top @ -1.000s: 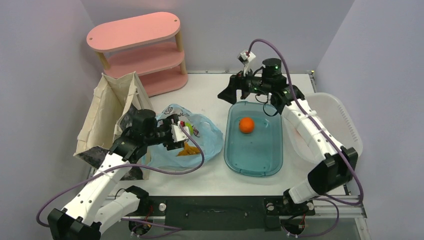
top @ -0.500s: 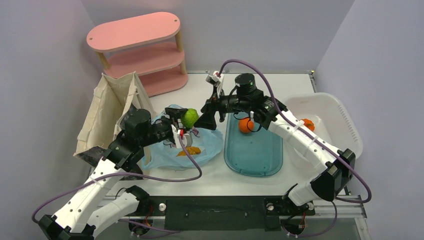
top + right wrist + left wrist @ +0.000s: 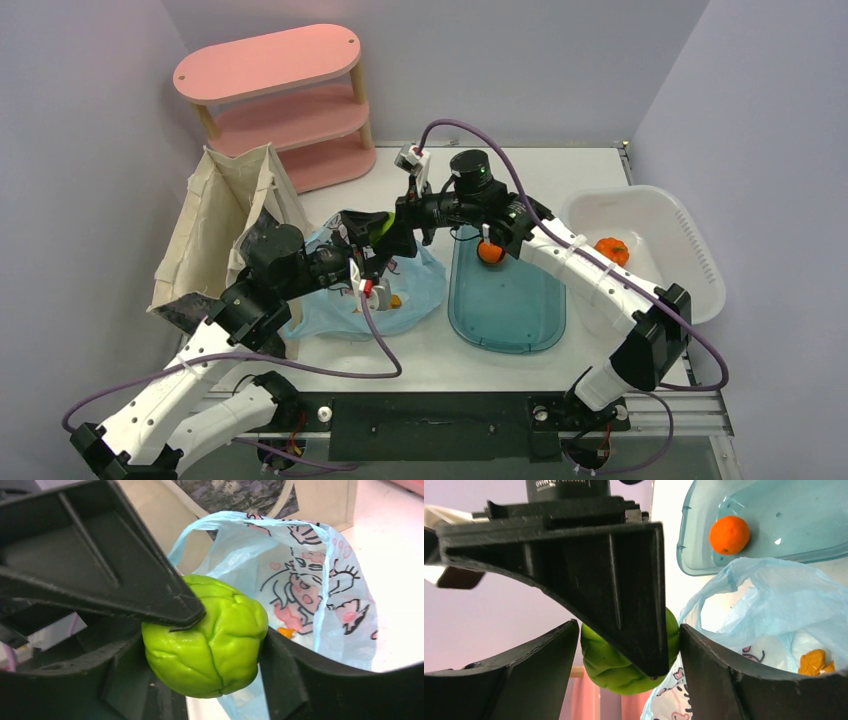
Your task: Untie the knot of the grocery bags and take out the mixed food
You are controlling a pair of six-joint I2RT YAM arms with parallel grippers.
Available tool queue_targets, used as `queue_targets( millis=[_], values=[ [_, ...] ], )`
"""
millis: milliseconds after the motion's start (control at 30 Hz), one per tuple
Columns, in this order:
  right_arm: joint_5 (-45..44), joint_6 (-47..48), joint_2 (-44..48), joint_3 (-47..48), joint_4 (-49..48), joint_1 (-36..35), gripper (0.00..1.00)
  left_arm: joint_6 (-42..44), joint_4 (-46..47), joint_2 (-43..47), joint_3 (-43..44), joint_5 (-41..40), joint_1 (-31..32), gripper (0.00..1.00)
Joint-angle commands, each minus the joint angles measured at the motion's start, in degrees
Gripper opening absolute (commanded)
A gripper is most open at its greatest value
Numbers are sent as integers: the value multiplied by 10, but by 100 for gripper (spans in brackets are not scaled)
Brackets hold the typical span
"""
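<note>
Handover above the bag (image 3: 422, 280): left fingers (image 3: 514, 680) loosen on the green fruit (image 3: 210, 640); right fingers (image 3: 300, 685) close on it. Next, right must keep hold, left release, then carry it right to the tub (image 3: 505, 312).

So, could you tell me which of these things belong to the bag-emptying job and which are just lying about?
Job: thin light blue printed plastic bag; round green fruit; round orange fruit in the clear teal plastic tub.
Lying about: pink oval tiered shelf; beige canvas tote; white plastic basket.
</note>
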State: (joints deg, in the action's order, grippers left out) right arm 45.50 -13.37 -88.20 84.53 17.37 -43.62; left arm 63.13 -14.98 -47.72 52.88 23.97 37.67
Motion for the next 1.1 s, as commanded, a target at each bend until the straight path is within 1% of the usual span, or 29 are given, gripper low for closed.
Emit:
queue_targets(
  millis=[0, 33, 67, 100, 133, 167, 200, 300, 333, 400, 433, 467, 533, 633, 733, 767, 833, 967, 1033, 1067],
  values=[
    [29, -39, 1, 25, -54, 0, 44, 10, 55, 14, 9, -26, 10, 72],
    [30, -40, 2, 20, -55, 2, 36, 7, 55, 16, 8, -29, 9, 72],
    [30, -42, 6, 18, -55, 9, 22, 3, 54, 16, 6, -36, 9, 72],
    [30, -44, 7, 12, -54, 12, 16, -5, 53, 19, 6, -40, 10, 73],
    [31, -48, 12, 10, -54, 23, 8, -8, 46, 20, 5, -51, 10, 77],
    [31, -51, 15, 5, -54, 39, 6, -16, 43, 23, 2, -58, 10, 79],
    [34, -55, 22, -1, -52, 48, 2, -25, 45, 27, 0, -77, 9, 83],
    [36, -52, 40, -7, -36, 101, 0, -71, 36, 43, -13, -115, 7, 89],
    [34, -39, 52, -11, -17, 112, 0, -80, 15, 48, -11, -126, 4, 92],
    [25, -9, 70, -22, 20, 149, 0, -145, -29, 50, -4, -131, -5, 94],
    [20, 16, 77, -29, 36, 175, 0, -162, -45, 50, 2, -130, -8, 94],
    [6, 29, 91, -46, 65, 186, 0, -191, -81, 49, 4, -124, -11, 94],
    [-16, 74, 111, -77, 113, 223, 0, -213, -133, 51, 0, -108, -13, 94],
    [-45, 163, 139, -119, 178, 280, 0, -219, -190, 52, -18, -86, -13, 94],
    [-97, 233, 160, -167, 252, 311, 0, -211, -244, 37, -39, -76, -13, 93],
    [-118, 260, 162, -175, 265, 321, 0, -210, -252, 33, -51, -77, -13, 93],
    [-153, 286, 166, -204, 283, 330, 0, -208, -248, 17, -65, -79, -13, 93],
    [-218, 308, 161, -262, 283, 334, 0, -217, -216, -30, -70, -97, -14, 91],
    [-243, 317, 155, -278, 281, 334, 0, -240, -196, -67, -63, -104, -16, 90],
    [-248, 322, 152, -283, 281, 335, 0, -265, -189, -76, -56, -103, -22, 90]
  ],
)
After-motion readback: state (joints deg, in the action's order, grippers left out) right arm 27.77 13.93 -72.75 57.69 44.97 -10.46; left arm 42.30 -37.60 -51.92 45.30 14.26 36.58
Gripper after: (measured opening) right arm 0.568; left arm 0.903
